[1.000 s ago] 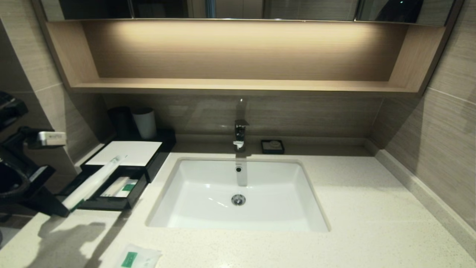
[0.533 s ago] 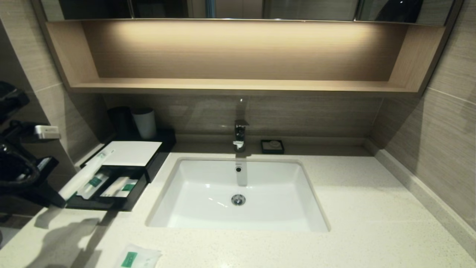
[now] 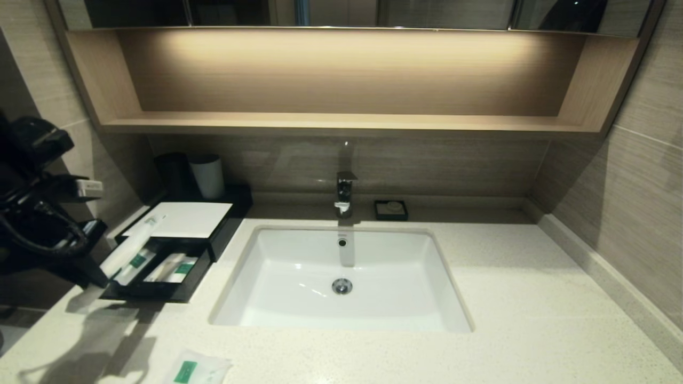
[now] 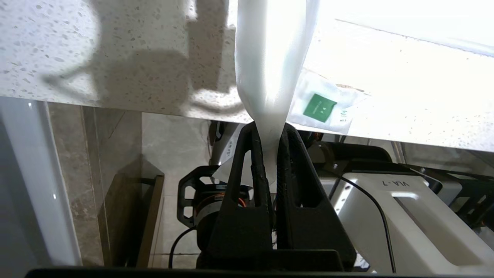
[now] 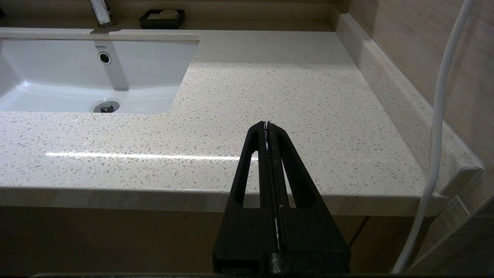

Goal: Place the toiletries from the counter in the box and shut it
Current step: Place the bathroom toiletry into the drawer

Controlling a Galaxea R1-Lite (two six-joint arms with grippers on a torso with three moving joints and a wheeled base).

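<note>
One stick [image 3: 128, 250] slants lengthwise across drawer [image 3: 155, 290].

The head view looks forward and down from above onto the whole surface [image 3: 480, 298], with the sink [image 3: 299, 266] in the middle. The right wrist view sits low at the front edge, facing across the same sink [image 5: 58, 85] toward the soap dish [image 5: 162, 18]. The left wrist view looks back close along the near edge, sharing the sachet [image 4: 328, 106] with the head view [image 3: 197, 369].
</note>
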